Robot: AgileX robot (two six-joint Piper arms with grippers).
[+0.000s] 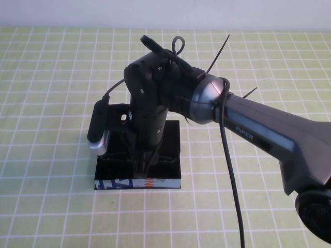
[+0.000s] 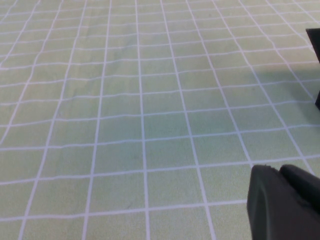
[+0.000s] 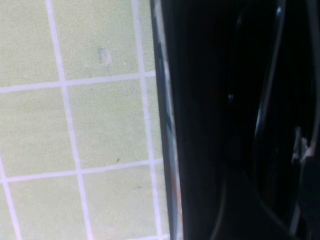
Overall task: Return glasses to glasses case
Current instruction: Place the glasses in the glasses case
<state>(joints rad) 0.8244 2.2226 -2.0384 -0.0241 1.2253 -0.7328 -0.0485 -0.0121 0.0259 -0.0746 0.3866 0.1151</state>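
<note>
One case (image 1: 168, 155) lies on one checked cloth (image 1: 51, 77), and one pair of glasses (image 3: 270, 100) shows dimly inside it. One arm (image 1: 269, 134) reaches over the case, carrying one wrist camera (image 1: 98, 129) and one trailing cable (image 1: 232, 196). One dark gripper part (image 2: 285, 205) shows in the left wrist view.

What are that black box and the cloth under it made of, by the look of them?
The glasses case looks like stiff card or plastic, matt black, with a glossy printed front edge in blue, white and orange; which one I cannot tell. The table cover looks like soft woven cloth, pale green with white grid lines, matt and faintly wrinkled. The right tool reaches down into the case; the left tool hangs over bare cloth.
</note>
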